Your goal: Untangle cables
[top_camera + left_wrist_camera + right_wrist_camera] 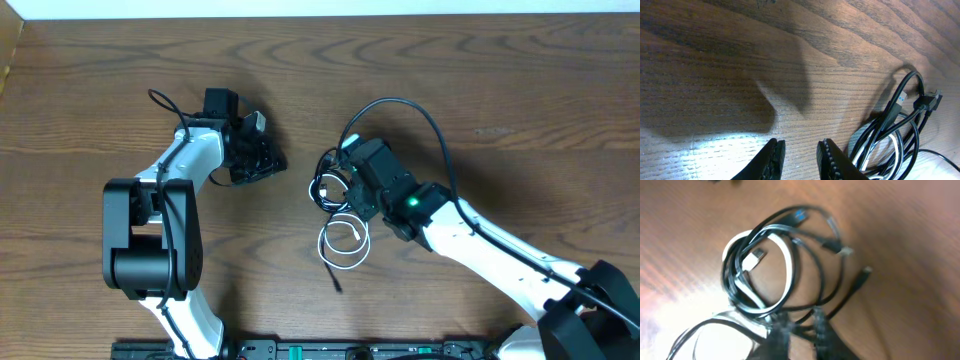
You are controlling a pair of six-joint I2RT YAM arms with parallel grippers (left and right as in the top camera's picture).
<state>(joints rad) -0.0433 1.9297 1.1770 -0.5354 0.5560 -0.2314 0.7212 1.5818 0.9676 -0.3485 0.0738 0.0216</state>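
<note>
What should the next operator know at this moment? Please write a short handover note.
Left tool: slightly open, empty, over bare table beside the cables.
Right tool: raised over the tangle, fingers either side of black strands; blur hides whether it grips.
Cables: black cable and white cable are looped together mid-table.
Done: nothing separated yet.
Left: pull the two apart and lay them separately.

Soft, even light from above on the table (pixel 500 80). The left wrist view has a broad shadow and white glare low down; the right is motion-blurred, cables (pixel 788 262) smeared.
</note>
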